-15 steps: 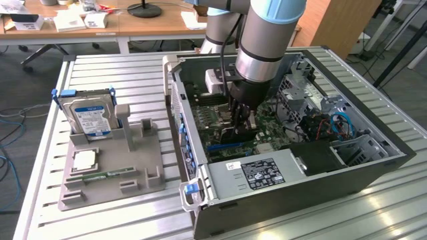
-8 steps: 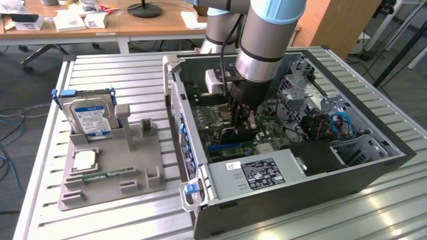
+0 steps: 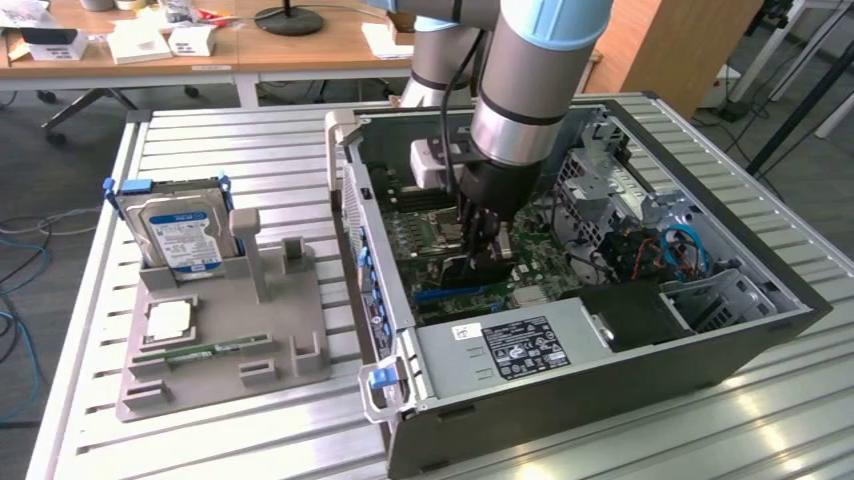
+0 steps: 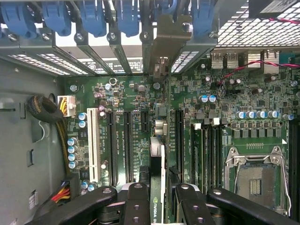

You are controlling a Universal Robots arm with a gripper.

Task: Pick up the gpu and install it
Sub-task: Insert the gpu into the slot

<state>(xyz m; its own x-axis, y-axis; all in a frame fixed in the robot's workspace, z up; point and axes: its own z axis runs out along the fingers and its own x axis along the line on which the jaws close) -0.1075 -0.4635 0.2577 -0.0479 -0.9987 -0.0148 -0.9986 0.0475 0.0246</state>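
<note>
Gripper (image 4: 159, 187) clamped on gpu (image 4: 162, 154), held edge-on inside pc case (image 3: 747, 330), just above motherboard (image 4: 234, 89). Risk: thin dark card off-line w/ long black slot (image 4: 179, 140), so edge contacts could jam on plastic or clip round capacitors (image 4: 207, 99). Pale metal bracket (image 4: 169, 37) could snag perforated rear wall. Green board densely studded; matte black fingers (image 4: 137, 201).

Inside the open computer case (image 3: 641, 400), your gripper (image 4: 159, 190), clamped on the graphics card (image 4: 162, 164), hangs over the motherboard (image 4: 225, 93), with bare slots and open air on either side. The power supply (image 3: 534, 345), drive cage (image 3: 714, 295), blue cables (image 3: 683, 248) and the row of blue clips (image 4: 93, 16) hem the opening.
</note>
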